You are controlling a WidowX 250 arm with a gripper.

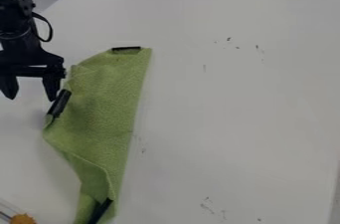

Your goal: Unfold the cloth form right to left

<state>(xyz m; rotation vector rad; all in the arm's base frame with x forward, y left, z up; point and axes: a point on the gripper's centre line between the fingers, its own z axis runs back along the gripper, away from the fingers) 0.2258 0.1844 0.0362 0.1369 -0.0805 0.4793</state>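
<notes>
Green soft fabric cloth point(103, 101) lies rumpled on the smooth white table point(239, 118), left of the middle of the camera view, stretching from eleven o'clock down to seven, twelve being the top of the view. Its side toward three runs nearly straight; its side toward nine is uneven, with folds at the lower end.

My black jointed metal arm point(19, 34) comes in from ten o'clock, with a thin black cable point(50, 28) looped beside it. My black two-finger claw point(32, 99) hangs at nine, tips pointing toward six, its fingers spread wide with nothing between them. One fingertip is right by the narrow black strip point(59, 103) on the cloth's nine o'clock side; I cannot tell whether they touch.

Another short black strip point(126, 48) sits at the cloth's eleven o'clock end, and a slanting black strip point(100, 211) near seven.
</notes>
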